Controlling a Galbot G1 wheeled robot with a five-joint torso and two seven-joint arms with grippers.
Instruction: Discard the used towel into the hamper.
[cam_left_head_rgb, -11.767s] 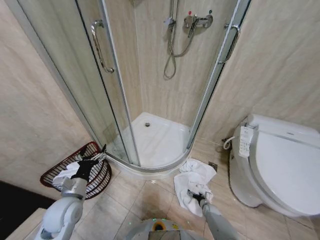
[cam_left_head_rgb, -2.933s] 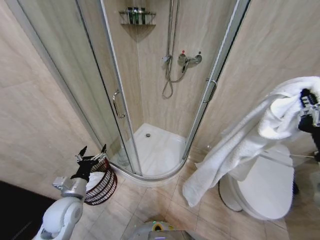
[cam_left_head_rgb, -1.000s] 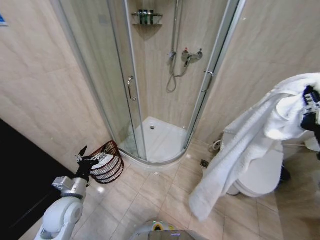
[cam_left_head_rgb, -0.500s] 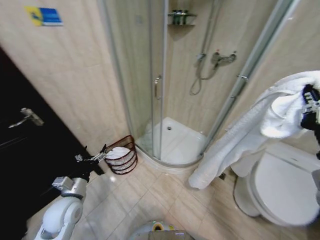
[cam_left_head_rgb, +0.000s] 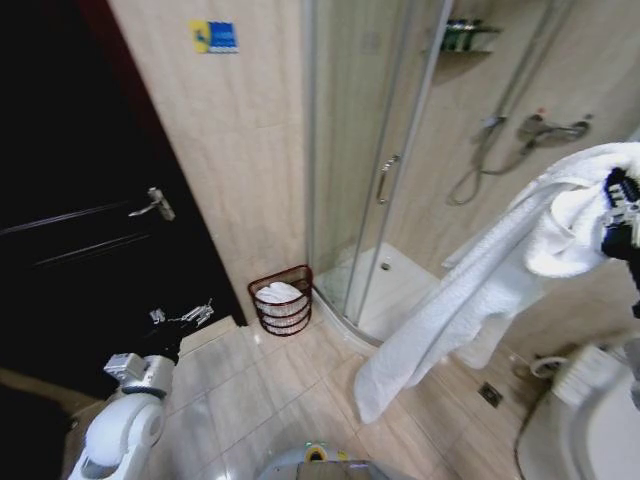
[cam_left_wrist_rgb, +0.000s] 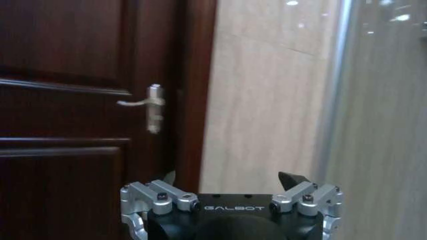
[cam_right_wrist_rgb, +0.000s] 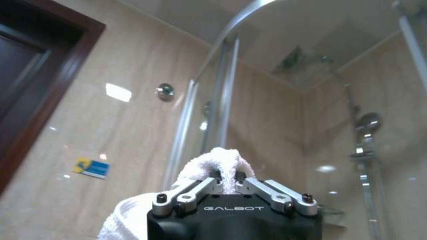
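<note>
The used towel (cam_left_head_rgb: 470, 290) is large and white, and it hangs in a long drape from my right gripper (cam_left_head_rgb: 617, 205) at the right edge of the head view. That gripper is shut on a bunched fold of the towel (cam_right_wrist_rgb: 217, 162), as the right wrist view confirms. The hamper (cam_left_head_rgb: 282, 301), a small dark reddish-brown openwork basket with white cloth inside, stands on the floor against the wall beside the shower, well to the left of and below the towel. My left gripper (cam_left_head_rgb: 182, 318) is open and empty at lower left, in front of the dark door.
A dark wooden door (cam_left_head_rgb: 90, 220) with a lever handle (cam_left_wrist_rgb: 152, 107) fills the left. The glass shower enclosure (cam_left_head_rgb: 370, 170) stands to the right of the hamper. A toilet (cam_left_head_rgb: 590, 410) sits at lower right. Beige floor tiles (cam_left_head_rgb: 270, 400) lie open between me and the hamper.
The whole picture has swung left, so the door now fills the left and the hamper sits nearer the centre. The towel stays held high in my right gripper. My left arm keeps its pose.
</note>
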